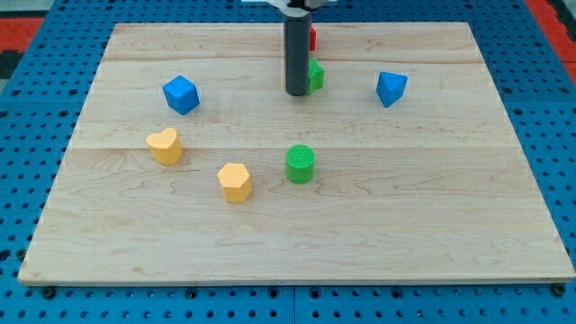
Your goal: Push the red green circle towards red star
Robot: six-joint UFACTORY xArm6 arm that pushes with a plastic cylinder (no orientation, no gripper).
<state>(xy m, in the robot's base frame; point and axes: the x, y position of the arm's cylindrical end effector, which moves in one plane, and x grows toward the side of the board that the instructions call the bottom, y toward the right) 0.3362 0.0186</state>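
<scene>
The green circle (301, 164) sits near the middle of the wooden board (432, 225). My tip (296, 92) rests on the board toward the view's top, well above the green circle. The rod hides most of a red block (312, 39) near the top edge and part of a second green block (316, 75) just to the tip's right; I cannot make out the shape of either one. The tip stands beside the second green block, close to touching it.
A blue cube (181, 94) lies at the left and a blue triangular block (391, 88) at the right. A yellow heart (165, 145) and a yellow hexagon (235, 182) lie to the left of the green circle. A blue pegboard surrounds the board.
</scene>
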